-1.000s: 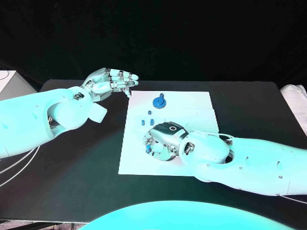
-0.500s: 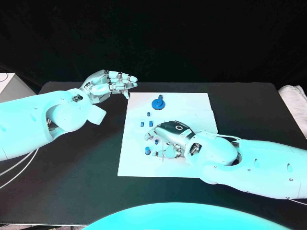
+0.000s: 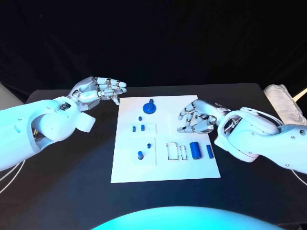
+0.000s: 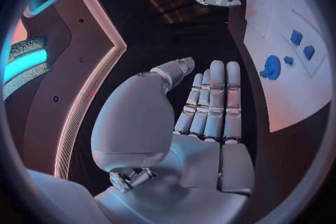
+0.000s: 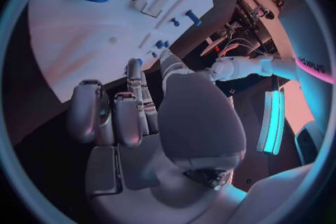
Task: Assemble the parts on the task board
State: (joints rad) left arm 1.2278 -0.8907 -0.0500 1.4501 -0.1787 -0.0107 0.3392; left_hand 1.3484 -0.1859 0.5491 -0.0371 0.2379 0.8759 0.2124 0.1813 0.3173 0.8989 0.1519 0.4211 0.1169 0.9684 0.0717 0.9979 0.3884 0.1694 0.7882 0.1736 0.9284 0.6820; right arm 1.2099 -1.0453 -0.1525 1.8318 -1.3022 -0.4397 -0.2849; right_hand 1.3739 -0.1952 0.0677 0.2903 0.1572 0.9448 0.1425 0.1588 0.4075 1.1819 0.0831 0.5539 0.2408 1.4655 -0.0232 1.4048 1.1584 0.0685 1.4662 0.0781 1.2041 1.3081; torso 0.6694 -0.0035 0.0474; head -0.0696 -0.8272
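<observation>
Board (image 3: 166, 168) lies mid-counter (image 3: 70, 182), parts (image 3: 195, 150) on it. Right robot hand (image 3: 197, 117) hovers over its right edge, fingers curled, empty; left robot hand (image 3: 98, 89) beside its far-left corner, half-curled, empty.

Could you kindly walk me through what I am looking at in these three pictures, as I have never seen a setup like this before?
This is a two-armed robot at a black table. The square picture looks down from its head; the two round ones come from cameras at its wrists, behind each hand.

The white plate in the middle is the task board, carrying small blue parts: a round piece at the far end and two cylinders nearer the robot.

The left hand hovers beside the board's far corner and the right hand over its right edge. Both have their fingers curled, and neither holds anything.
</observation>
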